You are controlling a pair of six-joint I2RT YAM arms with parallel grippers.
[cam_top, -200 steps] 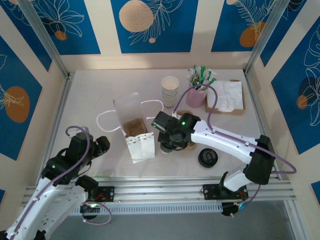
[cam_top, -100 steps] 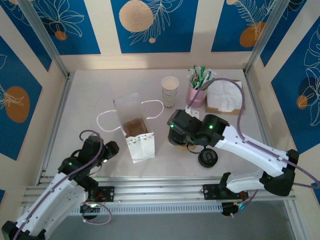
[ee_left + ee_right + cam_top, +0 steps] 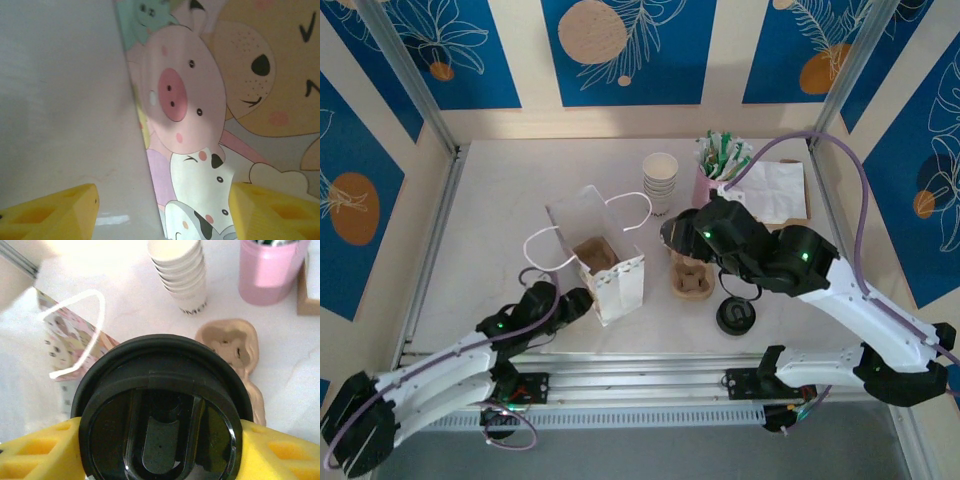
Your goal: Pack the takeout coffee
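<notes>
A cartoon-printed paper bag [image 3: 200,100] is faced by the spread left gripper [image 3: 162,220]; the black-lidded paper cup [image 3: 160,405] is pinched at a tilt by the right gripper [image 3: 157,452].

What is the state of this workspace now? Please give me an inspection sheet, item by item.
Surface: white table, no spills seen.
Job's things: takeout coffee lidded, held; pulp carrier beside the open paper bag.
Clutter: stack of lidless cups, pink pot of sachets, napkins, loose black lid.
Tools: right tool grips the takeout coffee at its lid; left tool open at the bag's lower corner.
Cables: purple cable loops up by the napkins.
Surroundings: blue patterned walls, metal frame.
</notes>
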